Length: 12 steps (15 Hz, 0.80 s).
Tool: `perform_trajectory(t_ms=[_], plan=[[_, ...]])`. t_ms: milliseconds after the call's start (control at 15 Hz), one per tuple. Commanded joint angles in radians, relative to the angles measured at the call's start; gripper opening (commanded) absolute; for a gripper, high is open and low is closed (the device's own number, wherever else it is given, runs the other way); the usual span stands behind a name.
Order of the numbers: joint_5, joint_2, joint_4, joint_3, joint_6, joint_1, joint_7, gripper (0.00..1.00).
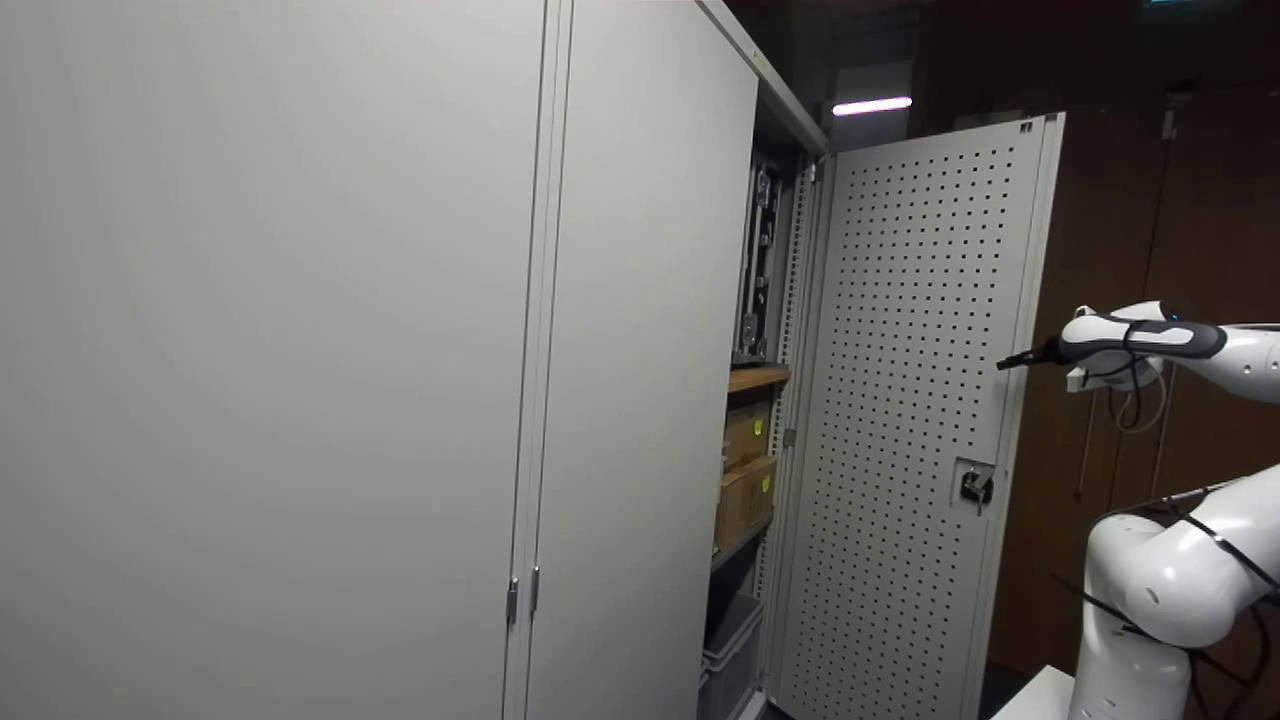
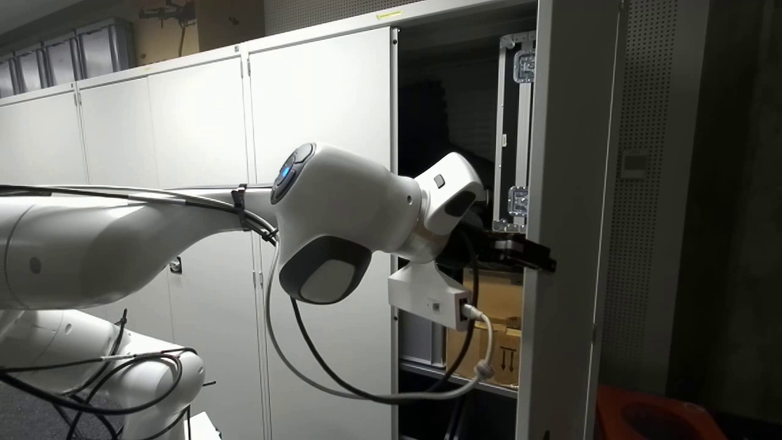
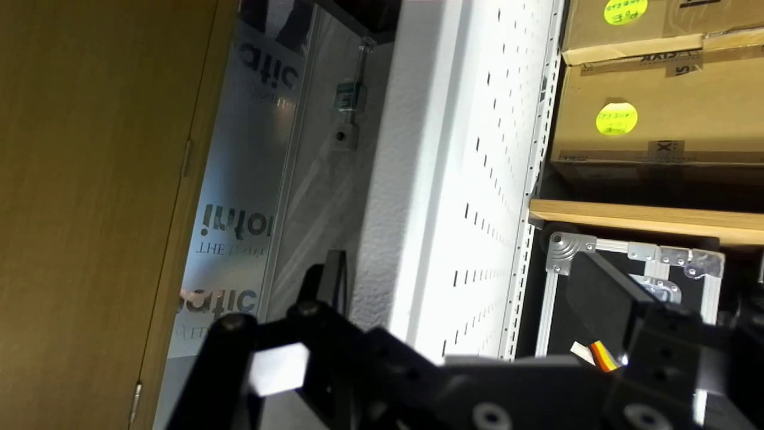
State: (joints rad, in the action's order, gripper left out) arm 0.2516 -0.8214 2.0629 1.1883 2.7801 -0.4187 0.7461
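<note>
Your fingers [image 3: 597, 289] stand wide apart, close to the free edge of the open cabinet door [image 1: 920, 420]; in the wrist view that edge shows between them, though you cannot tell whether either one touches the metal. The door is swung out at the right of the opening, and in an exterior view you see its perforated inner face, with the latch [image 1: 975, 487] lower than your fingers.

Farther in, the cabinet [image 2: 342, 30] lies open to you. On its wooden shelf [image 3: 644, 218] a black case [image 2: 516, 134] with metal edges and corners stands upright; what it holds is hidden. Under that shelf you have stacked, taped cardboard boxes [image 3: 680, 107] carrying round yellow-green stickers [image 3: 617, 118], their contents also out of sight, and just left of them, partly hidden, a grey bin [image 2: 418, 345]. Lowest of all sit large grey plastic tubs [image 1: 735, 660]; you cannot see into them.

Left of the opening, the next door [image 1: 650, 300] is closed. Low at the right, outside the cabinet, you have an orange-red object [image 2: 614, 409]. Up at the far left, more grey containers [image 2: 104, 52] stand in a row on top of the neighbouring cabinets [image 2: 116, 128], with a cardboard carton [image 2: 229, 27] to their right
</note>
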Motion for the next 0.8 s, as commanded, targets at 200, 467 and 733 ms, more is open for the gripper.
perform_trajectory(t_ms=[200,467,733], plan=[[-0.036,-0.063,0.017,-0.057,-0.045,0.008,0.089,1.0],[-0.039,-0.082,0.043,-0.092,-0.048,0.021,0.089,1.0],[-0.04,-0.09,0.064,-0.118,-0.046,0.031,0.086,1.0]])
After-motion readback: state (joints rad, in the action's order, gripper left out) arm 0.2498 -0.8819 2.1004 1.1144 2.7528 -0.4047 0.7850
